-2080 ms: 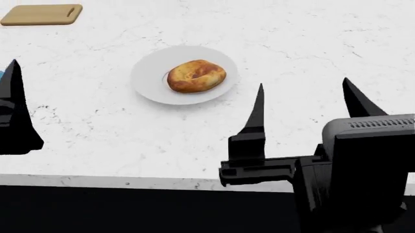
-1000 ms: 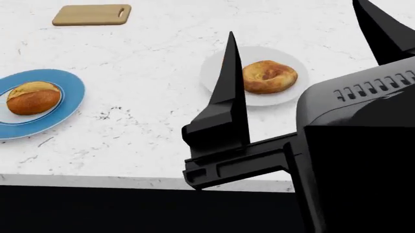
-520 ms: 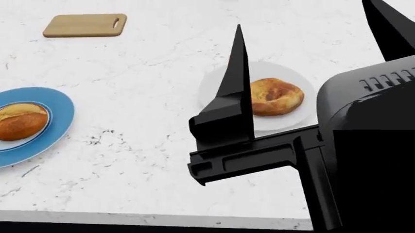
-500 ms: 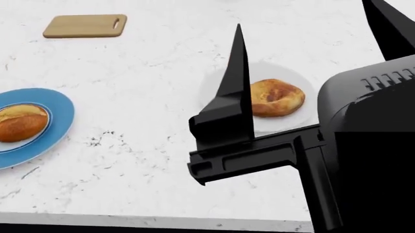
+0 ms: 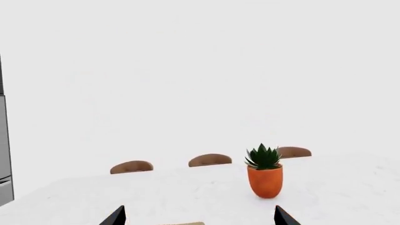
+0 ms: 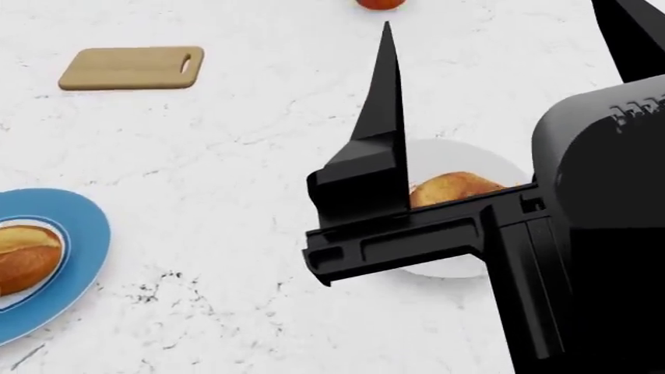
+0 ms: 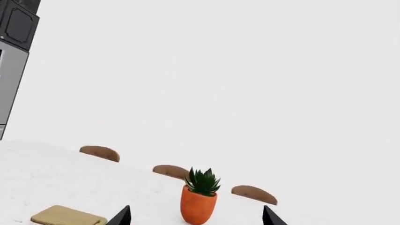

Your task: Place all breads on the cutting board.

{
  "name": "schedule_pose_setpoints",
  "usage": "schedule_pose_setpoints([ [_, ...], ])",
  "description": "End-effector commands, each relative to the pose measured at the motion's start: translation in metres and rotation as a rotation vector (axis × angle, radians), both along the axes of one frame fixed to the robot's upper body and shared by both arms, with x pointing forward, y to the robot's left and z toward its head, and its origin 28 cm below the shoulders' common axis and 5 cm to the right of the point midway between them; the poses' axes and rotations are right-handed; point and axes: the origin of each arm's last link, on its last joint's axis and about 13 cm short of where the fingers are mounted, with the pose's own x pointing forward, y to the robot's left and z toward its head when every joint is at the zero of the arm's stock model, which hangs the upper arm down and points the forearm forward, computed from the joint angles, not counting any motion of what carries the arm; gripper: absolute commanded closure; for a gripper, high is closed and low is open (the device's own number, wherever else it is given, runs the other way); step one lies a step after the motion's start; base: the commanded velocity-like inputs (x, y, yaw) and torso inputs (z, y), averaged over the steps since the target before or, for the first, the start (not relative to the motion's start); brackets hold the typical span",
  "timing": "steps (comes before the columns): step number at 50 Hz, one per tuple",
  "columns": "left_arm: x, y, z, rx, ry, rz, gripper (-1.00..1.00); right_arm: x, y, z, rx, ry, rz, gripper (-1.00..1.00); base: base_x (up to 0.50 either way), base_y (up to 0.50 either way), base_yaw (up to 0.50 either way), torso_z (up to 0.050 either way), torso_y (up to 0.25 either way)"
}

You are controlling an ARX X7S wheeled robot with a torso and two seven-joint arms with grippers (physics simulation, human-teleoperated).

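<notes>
The cutting board [image 6: 130, 68] lies at the far left of the white table, with nothing on it. The round puffy bread [image 6: 457, 189] sits on a white plate [image 6: 457, 269], mostly hidden behind my right gripper [image 6: 509, 70], which is open and empty above it. The oval loaf [image 6: 26, 257] lies on a blue plate [image 6: 62, 257] at the near left edge. My left gripper [image 5: 198, 218] is open and empty; it shows only in its wrist view, with the board's edge [image 5: 181, 223] between its tips. The right wrist view shows the open right gripper [image 7: 196, 216] and the board [image 7: 65, 215].
An orange pot with a green plant [image 5: 265, 180] stands at the table's far side; it also shows in the right wrist view [image 7: 198, 204] and at the top of the head view [image 6: 381, 3]. Several brown chair backs [image 5: 209, 160] stand beyond the far edge.
The head view has moved forward over the table, so the board, plates and breads slid down the picture. The right gripper now hides more of the round bread.
</notes>
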Motion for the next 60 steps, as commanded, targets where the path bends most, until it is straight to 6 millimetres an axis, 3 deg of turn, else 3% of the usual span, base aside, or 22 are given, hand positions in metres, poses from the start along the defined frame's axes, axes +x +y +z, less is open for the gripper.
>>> schedule_pose_setpoints([
  [1, 0.0, 0.0004, -0.0002, -0.003, 0.003, 0.005, -1.0, 0.0005, -0.0004, -0.0012, 0.008, 0.003, -0.001, -1.0, 0.3, 0.0, 0.0, 0.0, 0.0],
  [60, -0.0001, 0.0026, 0.0025, -0.029, 0.006, 0.005, -1.0, 0.0043, 0.0008, -0.0058, -0.007, 0.031, 0.0, -1.0, 0.3, 0.02, 0.0, 0.0, 0.001],
])
